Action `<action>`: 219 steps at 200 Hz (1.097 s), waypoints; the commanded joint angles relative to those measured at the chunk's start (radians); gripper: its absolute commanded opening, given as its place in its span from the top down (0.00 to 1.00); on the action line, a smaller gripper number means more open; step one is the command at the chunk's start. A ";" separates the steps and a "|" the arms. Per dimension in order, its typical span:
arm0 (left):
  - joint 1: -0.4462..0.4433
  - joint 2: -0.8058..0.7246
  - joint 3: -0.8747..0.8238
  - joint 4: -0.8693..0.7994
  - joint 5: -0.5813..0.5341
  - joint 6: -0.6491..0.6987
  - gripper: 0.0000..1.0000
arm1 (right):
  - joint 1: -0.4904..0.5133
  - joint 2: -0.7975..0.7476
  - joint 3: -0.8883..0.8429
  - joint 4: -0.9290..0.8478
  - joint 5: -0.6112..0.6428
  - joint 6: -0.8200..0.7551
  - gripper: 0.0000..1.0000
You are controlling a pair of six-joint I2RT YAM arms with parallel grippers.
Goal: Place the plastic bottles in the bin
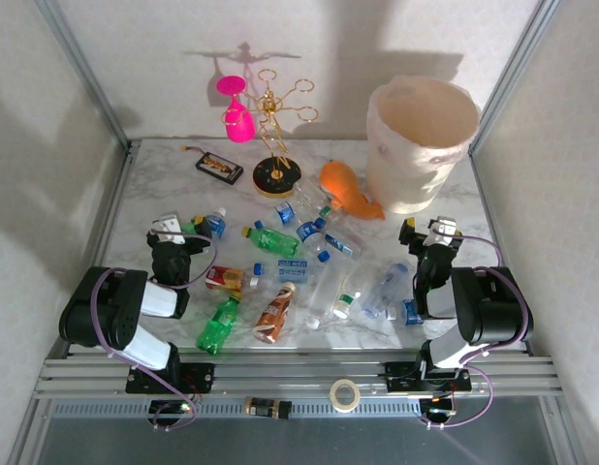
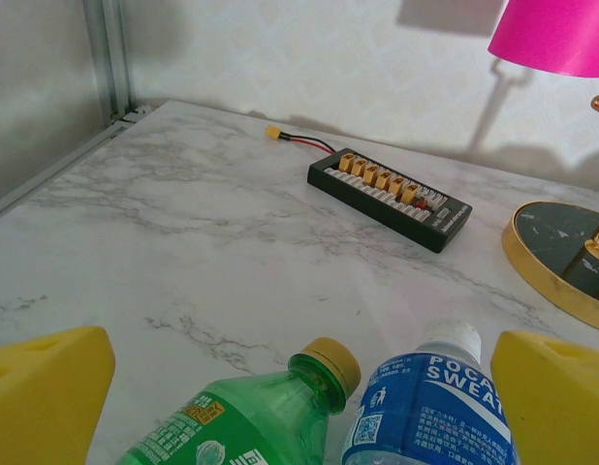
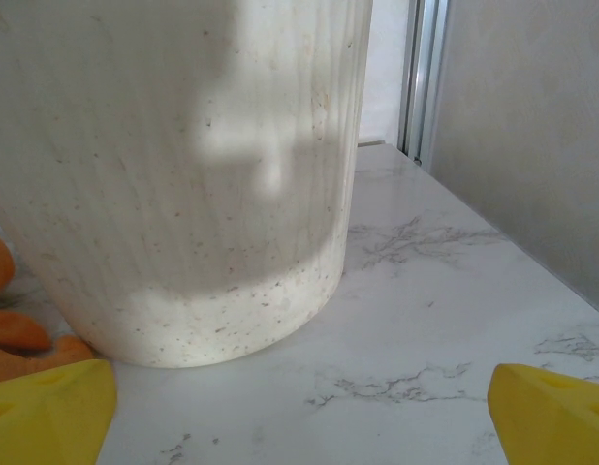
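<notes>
Tabletop (image 2: pixel 183 232) smooth white marble-look with grey veins, slight sheen; bin (image 3: pixel 183 194) matt cream, papery, finely speckled, faint vertical grain, wrinkled toward the rim in the top view. Green bottle (image 2: pixel 246 421) translucent glossy plastic with dull gold cap, Pocari Sweat bottle (image 2: pixel 430 412) glossy blue printed label under white plastic cap, left tool (image 2: pixel 299 387) fingers (image 2: pixel 47 392) matt yellow plastic. Flat black device (image 2: pixel 389 199) matt plastic with orange connectors, rack base (image 2: pixel 561 257) polished gold metal rim around dark marbled inlay, pink glass (image 2: pixel 556 34) smooth magenta.
</notes>
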 commanded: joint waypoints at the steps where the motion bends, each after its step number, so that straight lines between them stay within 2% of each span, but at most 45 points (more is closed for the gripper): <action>1: 0.001 0.006 0.015 0.007 0.007 0.004 0.01 | -0.003 0.007 0.005 0.023 -0.014 0.000 0.01; 92: 0.002 0.006 0.015 0.005 0.006 0.004 0.01 | -0.004 0.007 0.002 0.029 -0.015 -0.001 0.01; 134: -0.019 -0.016 0.009 0.008 -0.117 -0.014 0.00 | 0.025 -0.057 0.005 -0.016 0.016 -0.031 0.01; 178: -0.042 -0.179 0.042 -0.174 -0.194 -0.010 0.00 | 0.055 -0.185 0.048 -0.182 0.075 -0.049 0.01; 196: -0.068 -0.266 0.069 -0.268 -0.278 -0.038 0.01 | 0.070 -0.251 0.117 -0.334 0.106 -0.011 0.01; 219: -0.070 -0.390 0.127 -0.412 -0.231 -0.160 0.00 | 0.086 -0.331 0.219 -0.604 0.110 0.122 0.01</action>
